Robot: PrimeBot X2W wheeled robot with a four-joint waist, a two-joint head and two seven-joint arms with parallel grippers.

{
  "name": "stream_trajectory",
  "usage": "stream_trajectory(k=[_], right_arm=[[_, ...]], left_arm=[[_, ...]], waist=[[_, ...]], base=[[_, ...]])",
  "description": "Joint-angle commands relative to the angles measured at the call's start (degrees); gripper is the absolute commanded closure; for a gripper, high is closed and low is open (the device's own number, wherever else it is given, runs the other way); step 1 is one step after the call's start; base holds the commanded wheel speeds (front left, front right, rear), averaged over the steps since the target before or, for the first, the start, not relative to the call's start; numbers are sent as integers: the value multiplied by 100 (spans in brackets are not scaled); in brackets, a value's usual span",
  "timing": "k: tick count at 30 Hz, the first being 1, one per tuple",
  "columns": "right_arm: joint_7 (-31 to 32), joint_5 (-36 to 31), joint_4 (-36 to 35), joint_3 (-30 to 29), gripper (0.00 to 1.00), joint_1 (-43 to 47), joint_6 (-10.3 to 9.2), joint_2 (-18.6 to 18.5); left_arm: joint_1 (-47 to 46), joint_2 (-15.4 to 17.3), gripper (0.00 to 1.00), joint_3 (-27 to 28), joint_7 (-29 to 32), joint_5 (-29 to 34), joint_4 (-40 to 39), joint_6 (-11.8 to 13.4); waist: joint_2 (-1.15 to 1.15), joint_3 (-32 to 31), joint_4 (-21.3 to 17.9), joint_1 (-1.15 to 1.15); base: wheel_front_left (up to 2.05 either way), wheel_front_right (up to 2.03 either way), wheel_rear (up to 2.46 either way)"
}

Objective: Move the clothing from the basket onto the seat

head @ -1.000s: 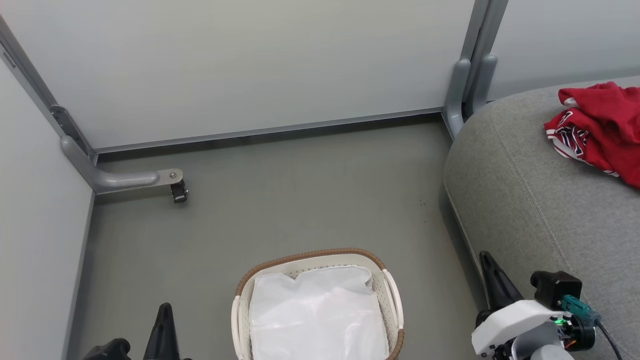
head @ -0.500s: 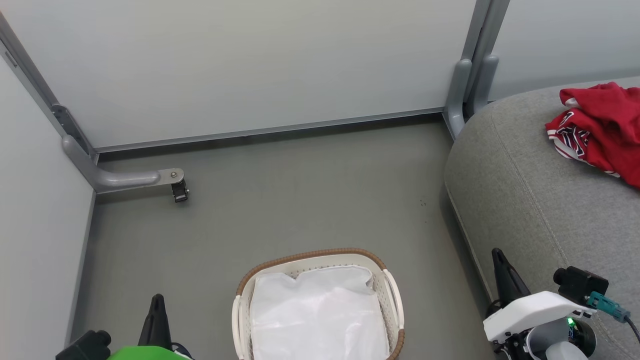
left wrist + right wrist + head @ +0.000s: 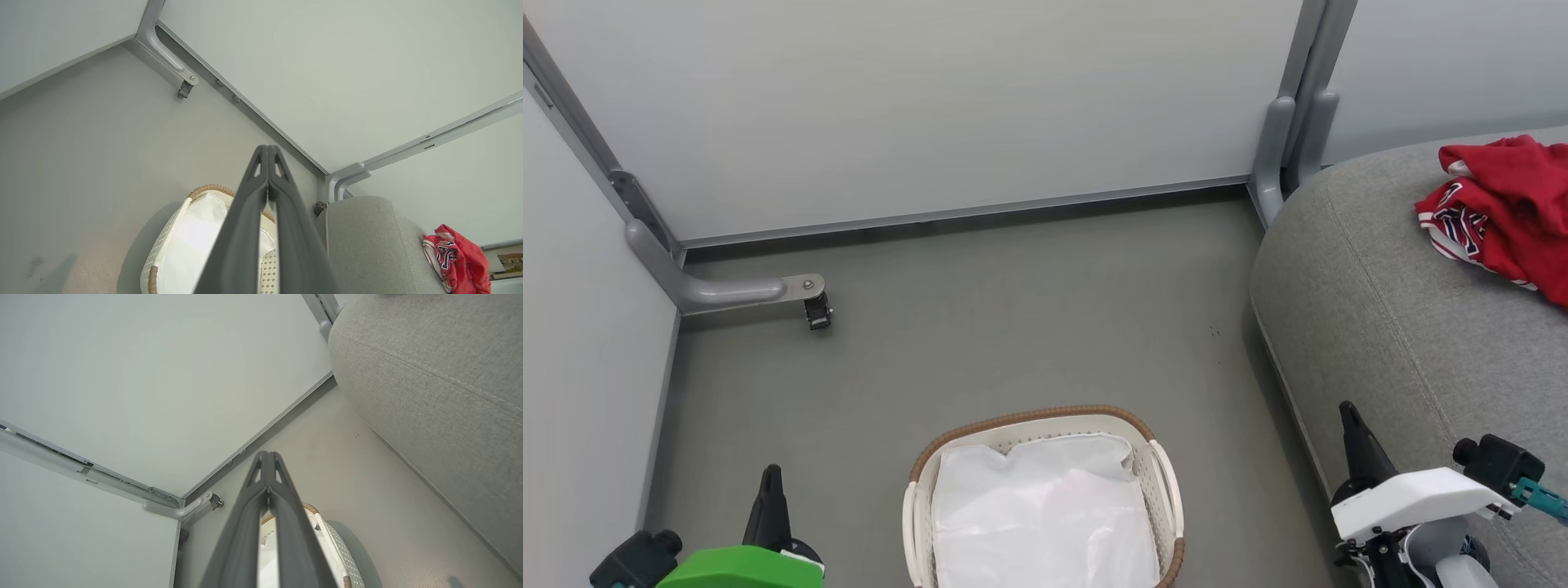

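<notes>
Clothing [image 3: 1503, 212]: lay on seat [image 3: 1388, 343], upper right
Basket [image 3: 1029, 418]: held just white liner [image 3: 1045, 514]; task looked done
Left end effector [image 3: 267, 150], right end effector [image 3: 267, 455]: both clenched, empty

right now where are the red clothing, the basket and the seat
clothing [image 3: 1515, 204], head view, middle of the red pile
basket [image 3: 1029, 414], head view, brown woven far rim
seat [image 3: 1380, 327], head view, bare grey cushion

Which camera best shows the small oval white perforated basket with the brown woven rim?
The head view: it looks down into the basket, showing rim, handles and white liner sheet, near end cropped. In the left wrist view the left gripper hides part of it; in the right wrist view the right gripper leaves a sliver.
</notes>
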Motion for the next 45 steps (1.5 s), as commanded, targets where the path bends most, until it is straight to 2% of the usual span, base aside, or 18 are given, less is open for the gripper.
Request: stream_trajectory(k=[1,22,45], right_arm=[[50,201,-103,-50,100,-122,-2,-26],[427,1604,-239,-248,100,-138,-3,-36],[768,2857,-358,-426,100,-160,-5,-45]], left_arm=[[-193,-7,100,65,41,-163,-77,-45],[-419,-30,100,295,418,-1364,-95,-178],[-621,-55,100,505,755,-2438,-108,-298]], waist=[[0,0,2,0],[0,0,24,0],[0,1,48,0]], base=[[0,0,0],[0,0,0],[0,0,0]])
